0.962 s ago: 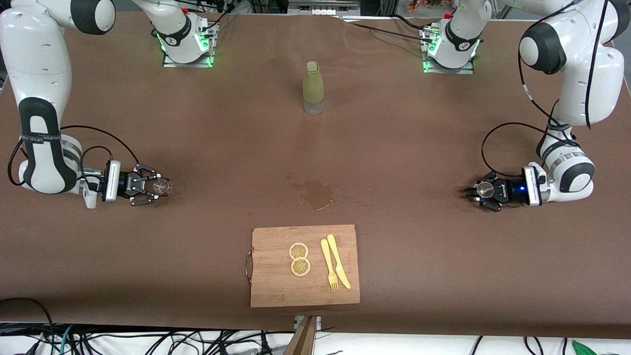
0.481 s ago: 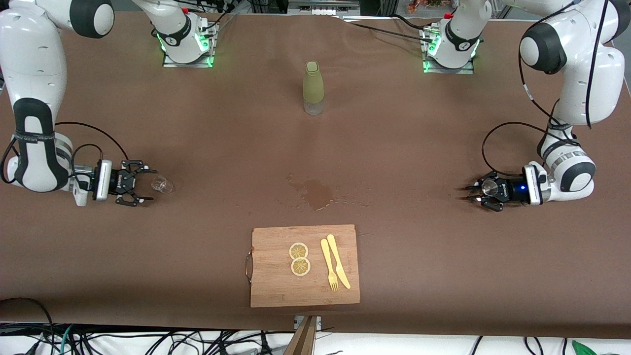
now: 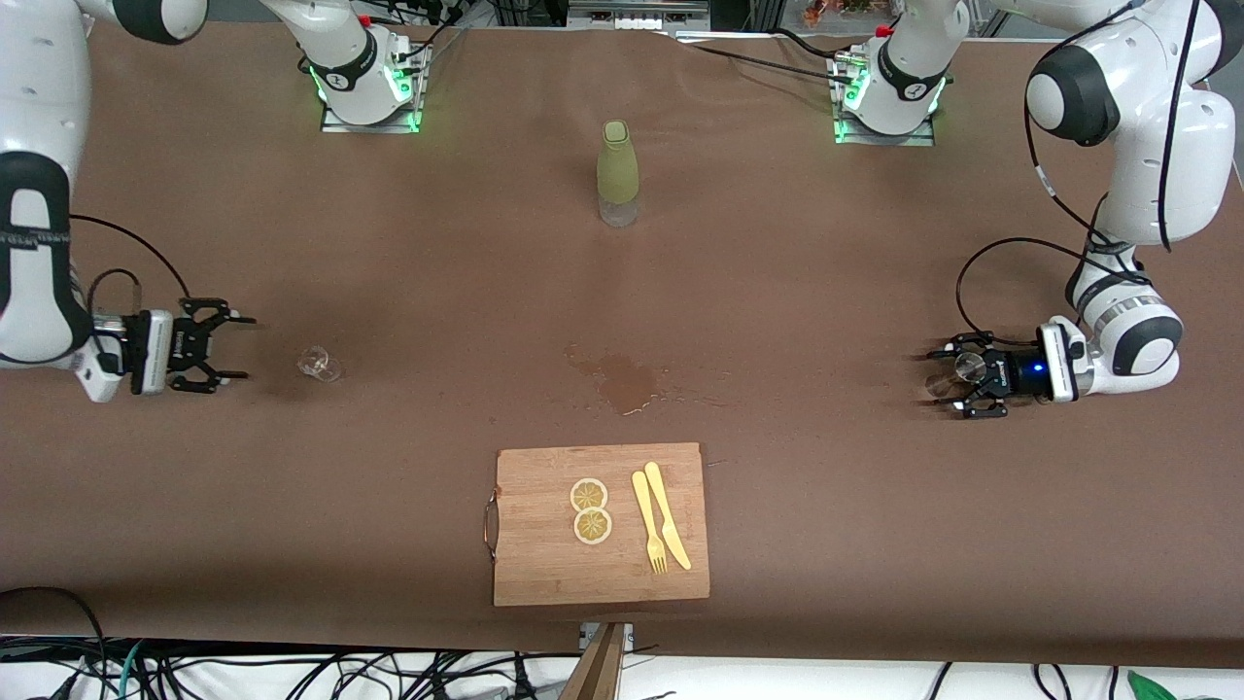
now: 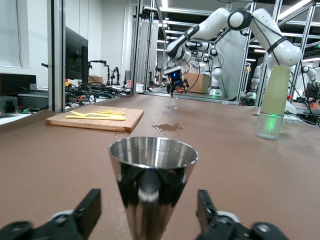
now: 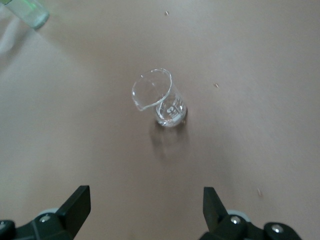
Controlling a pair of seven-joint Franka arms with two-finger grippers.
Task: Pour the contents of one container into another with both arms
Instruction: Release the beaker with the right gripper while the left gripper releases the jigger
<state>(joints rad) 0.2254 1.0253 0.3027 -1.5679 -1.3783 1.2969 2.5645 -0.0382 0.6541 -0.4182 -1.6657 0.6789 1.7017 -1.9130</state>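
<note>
The tiny clear glass cup (image 3: pixel 319 364) (image 5: pixel 160 101) stands upright on the brown table toward the right arm's end. My right gripper (image 3: pixel 233 346) (image 5: pixel 145 200) is open and a short way back from it, with nothing between its fingers. The steel jigger (image 3: pixel 962 367) (image 4: pixel 152 182) stands upright on the table toward the left arm's end. My left gripper (image 3: pixel 938 379) (image 4: pixel 148 202) is open around it, a finger on each side with a gap to the jigger. The left wrist view also shows the glass cup (image 4: pixel 175 103) far off.
An olive-green bottle (image 3: pixel 618 173) (image 4: pixel 272 100) stands mid-table near the bases. A wet stain (image 3: pixel 627 381) marks the middle of the table. Nearer the front camera lies a wooden cutting board (image 3: pixel 544 564) with two lemon slices, a yellow fork and a knife.
My right gripper let go of the glass cup and drew back toward its end of the table. My left gripper opened around the jigger, which stays standing.
</note>
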